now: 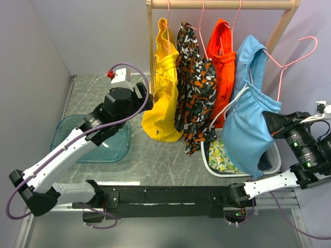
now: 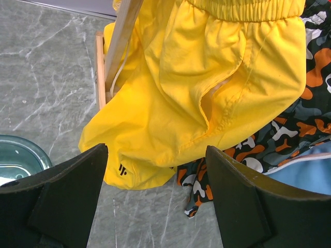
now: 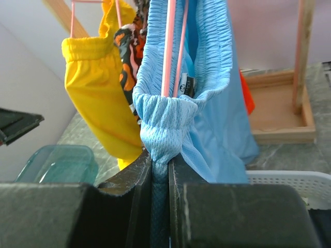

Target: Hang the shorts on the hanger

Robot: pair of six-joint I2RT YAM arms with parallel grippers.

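Top view: pinching the shorts [image 1: 248, 121] in right gripper [image 1: 269, 121], aloft right of the rail [image 1: 222, 4], draped on the hanger [image 1: 282, 67].
Left wrist: left gripper [image 2: 155, 196] spread wide, empty, facing yellow shorts [image 2: 207, 77].
Right wrist: clamped on blue waistband, hanger wire inside. Likely mid-threading; next calls for seating the waist, then hooking the rail.

Shorts [image 1: 248, 124]: light-blue fabric, gathered elastic waistband, white drawstring hanging loose. They are suspended above the white basket [image 1: 271, 161], with a waistband fold pinched in the right gripper [image 3: 160, 161]. Hanger [image 3: 167, 46]: thin pink wire, tilted, its wires running into the waistband opening (hook projecting up and right).
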